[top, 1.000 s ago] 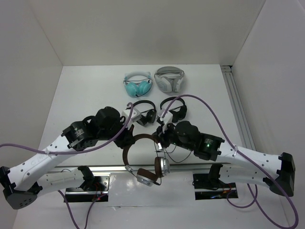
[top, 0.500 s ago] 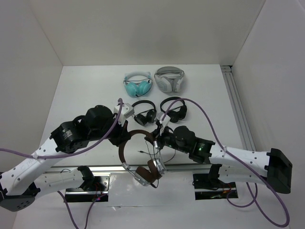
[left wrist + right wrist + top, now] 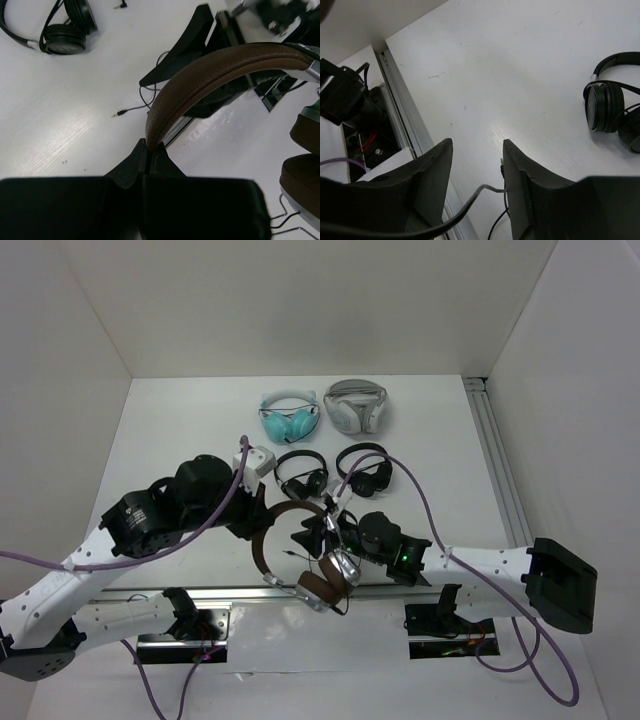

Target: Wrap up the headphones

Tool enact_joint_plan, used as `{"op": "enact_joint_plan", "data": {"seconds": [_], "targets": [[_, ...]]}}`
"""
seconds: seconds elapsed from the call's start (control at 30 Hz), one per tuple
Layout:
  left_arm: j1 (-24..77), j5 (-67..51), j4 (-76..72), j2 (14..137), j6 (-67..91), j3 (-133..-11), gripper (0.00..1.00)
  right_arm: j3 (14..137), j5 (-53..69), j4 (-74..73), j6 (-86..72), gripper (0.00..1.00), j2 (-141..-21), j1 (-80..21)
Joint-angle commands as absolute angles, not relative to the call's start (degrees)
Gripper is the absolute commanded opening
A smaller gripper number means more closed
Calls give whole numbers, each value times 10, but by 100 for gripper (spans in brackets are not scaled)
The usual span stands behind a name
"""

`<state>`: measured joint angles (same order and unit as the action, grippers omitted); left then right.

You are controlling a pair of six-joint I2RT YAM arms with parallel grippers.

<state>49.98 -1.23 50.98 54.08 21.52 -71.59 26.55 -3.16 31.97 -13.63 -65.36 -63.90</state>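
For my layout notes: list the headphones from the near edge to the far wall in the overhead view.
First the brown headphones → left black pair and right black pair, level with each other → teal pair and white-grey pair, also level.

- the brown headphones [image 3: 268, 540] sit at the near edge of the table [image 3: 180, 430], between both arms, with the ear cups toward the bases
- left gripper [image 3: 262, 528] is right on the headband, and right gripper [image 3: 318, 532] is just beside the other end
- the two black headphones [image 3: 303, 476] are just behind them
- the teal headphones [image 3: 288, 418] and white-grey headphones [image 3: 355, 405] are further back, side by side
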Motion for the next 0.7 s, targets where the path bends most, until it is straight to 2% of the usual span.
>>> {"op": "enact_joint_plan", "data": {"seconds": [0.0,0.4,0.67], "targets": [[499,-14,437,536,257,-751,0,258,-32,405,-142,53,-665,-645],[499,39,458,536,289,-805,0,241,-25,490,-165,56,-743,-623],[499,97,463,526,337,-838,0,225,-2,561,-189,50,-815,-611]]}}
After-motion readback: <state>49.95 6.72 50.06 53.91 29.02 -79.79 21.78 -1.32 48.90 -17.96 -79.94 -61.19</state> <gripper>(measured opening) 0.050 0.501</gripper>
